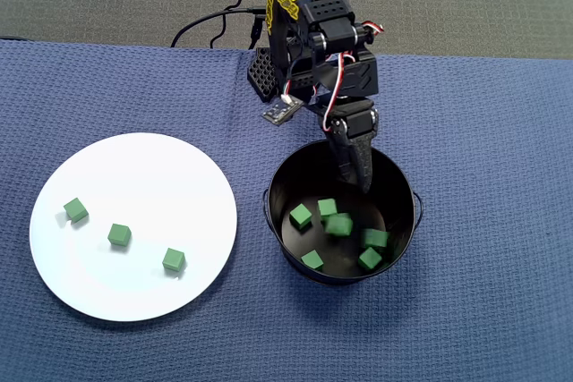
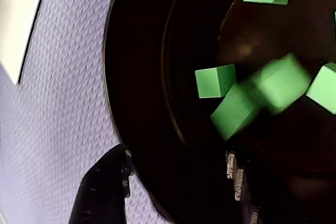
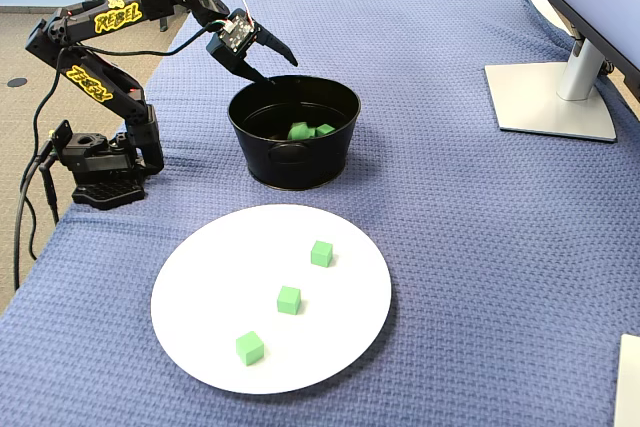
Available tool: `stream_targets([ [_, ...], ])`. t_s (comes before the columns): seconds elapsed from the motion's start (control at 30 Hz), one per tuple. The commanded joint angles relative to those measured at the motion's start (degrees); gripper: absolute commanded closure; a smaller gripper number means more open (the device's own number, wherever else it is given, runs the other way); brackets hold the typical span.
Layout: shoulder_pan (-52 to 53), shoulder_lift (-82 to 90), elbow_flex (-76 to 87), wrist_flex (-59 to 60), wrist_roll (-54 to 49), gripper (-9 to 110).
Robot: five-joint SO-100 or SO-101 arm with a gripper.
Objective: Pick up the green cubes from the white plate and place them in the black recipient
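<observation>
Three green cubes (image 1: 119, 235) lie apart on the white plate (image 1: 134, 167), which sits left of the black recipient (image 1: 269, 207) in the overhead view. Several more green cubes (image 1: 338, 224) rest on the recipient's floor. My gripper (image 1: 355, 174) hangs over the recipient's far rim, open, with nothing between its fingers. In the wrist view the gripper (image 2: 176, 179) straddles the rim, one finger (image 2: 105, 187) outside over the cloth. A blurred green cube (image 2: 262, 98) shows just ahead of the jaws inside the recipient (image 2: 142, 77). The fixed view shows the gripper (image 3: 278, 69) above the recipient (image 3: 295, 157).
A blue cloth (image 1: 483, 131) covers the table. The arm's base (image 3: 100, 172) stands at the cloth's left edge in the fixed view, with cables trailing off it. A monitor stand (image 3: 550, 97) occupies the far right. The monitor stand's edge (image 2: 21, 19) shows in the wrist view.
</observation>
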Motion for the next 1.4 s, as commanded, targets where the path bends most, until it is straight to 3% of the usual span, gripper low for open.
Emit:
stream_targets([
  [0.0,2.99,1.93,-1.23,-0.44,-6.33,87],
  [0.17,18.46,1.23,-4.48,3.52,-17.40,87],
  [0.27,27.16,0.09,-3.96,4.48,-32.34,85],
  [0.47,43.42,-0.97,4.83,-12.74,-54.49,86],
  [0.6,50.19,-5.01,6.86,-19.25,-63.98,88],
  [1.0,58.80,-23.64,0.53,-29.53,-69.17,88],
  [1.37,60.12,-27.95,-5.80,-25.93,-67.76,88],
])
